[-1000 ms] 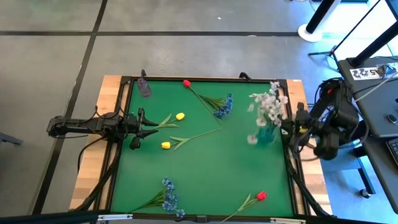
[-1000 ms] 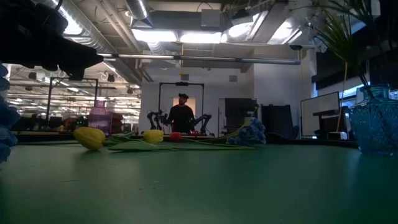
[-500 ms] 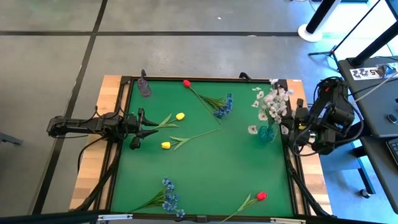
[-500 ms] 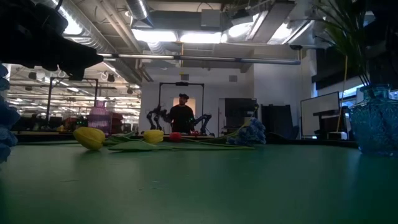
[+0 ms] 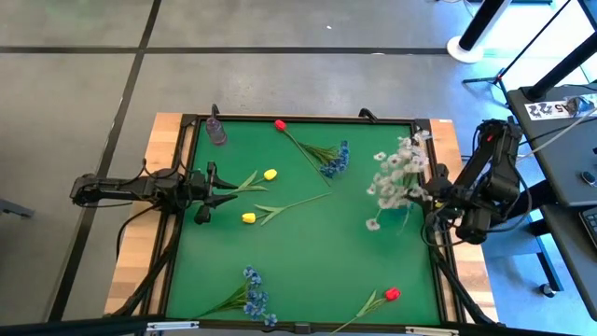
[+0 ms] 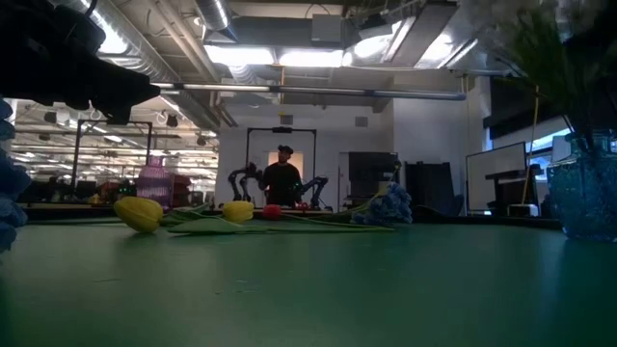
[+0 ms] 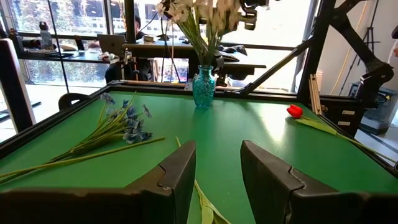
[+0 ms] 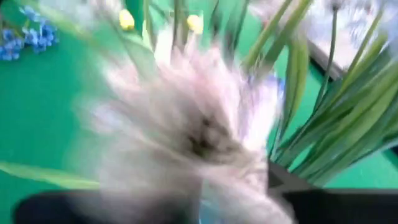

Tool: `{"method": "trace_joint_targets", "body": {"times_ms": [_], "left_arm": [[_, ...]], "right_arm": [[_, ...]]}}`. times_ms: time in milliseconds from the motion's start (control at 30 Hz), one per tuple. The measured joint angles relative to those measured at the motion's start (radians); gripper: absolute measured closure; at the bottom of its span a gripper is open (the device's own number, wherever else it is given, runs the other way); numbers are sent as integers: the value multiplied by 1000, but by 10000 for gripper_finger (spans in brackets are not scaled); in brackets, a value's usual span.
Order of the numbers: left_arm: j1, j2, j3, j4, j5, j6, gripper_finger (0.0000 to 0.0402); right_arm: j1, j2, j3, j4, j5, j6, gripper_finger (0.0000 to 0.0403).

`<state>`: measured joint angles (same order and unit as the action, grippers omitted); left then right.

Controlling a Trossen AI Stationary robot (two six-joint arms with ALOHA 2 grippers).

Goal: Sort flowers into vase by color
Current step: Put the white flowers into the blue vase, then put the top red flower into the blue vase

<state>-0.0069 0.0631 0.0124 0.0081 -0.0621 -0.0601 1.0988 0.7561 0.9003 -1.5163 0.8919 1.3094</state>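
A spray of white flowers (image 5: 394, 177) stands in the teal glass vase (image 7: 203, 87) by the table's right edge, leaning toward the table's left. My right gripper (image 5: 435, 191) is just right of the blossoms, above the vase. My left gripper (image 7: 217, 168) waits open and level at the left edge, holding nothing. Two yellow tulips (image 5: 270, 174) (image 5: 248, 217), two red tulips (image 5: 280, 124) (image 5: 392, 293) and two blue bunches (image 5: 336, 159) (image 5: 254, 297) lie flat on the green mat.
A small purple vase (image 5: 216, 131) stands at the far left corner of the mat. A raised dark frame (image 5: 308, 119) runs round the green mat. A person stands in the room far behind the table (image 6: 281, 178).
My right arm has sunk beside the teal vase. The white flowers have come down with it and now lean toward the table's left, their blossoms lower and more spread over the mat than before.
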Motion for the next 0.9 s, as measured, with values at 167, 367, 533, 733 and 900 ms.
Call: {"method": "trace_joint_targets", "body": {"times_ms": [167,367,533,733,900], "left_arm": [[0,0,0,0,0,0,278],[0,0,0,0,0,0,278],[0,0,0,0,0,0,278],[0,0,0,0,0,0,278],[0,0,0,0,0,0,278]], "right_arm": [[0,1,51,-5,-162,0,251],[0,0,172,-5,-340,72,238],[0,-1,280,-6,-371,42,238],[0,-1,365,53,-180,-115,237],[0,-1,378,197,32,-450,237]]}}
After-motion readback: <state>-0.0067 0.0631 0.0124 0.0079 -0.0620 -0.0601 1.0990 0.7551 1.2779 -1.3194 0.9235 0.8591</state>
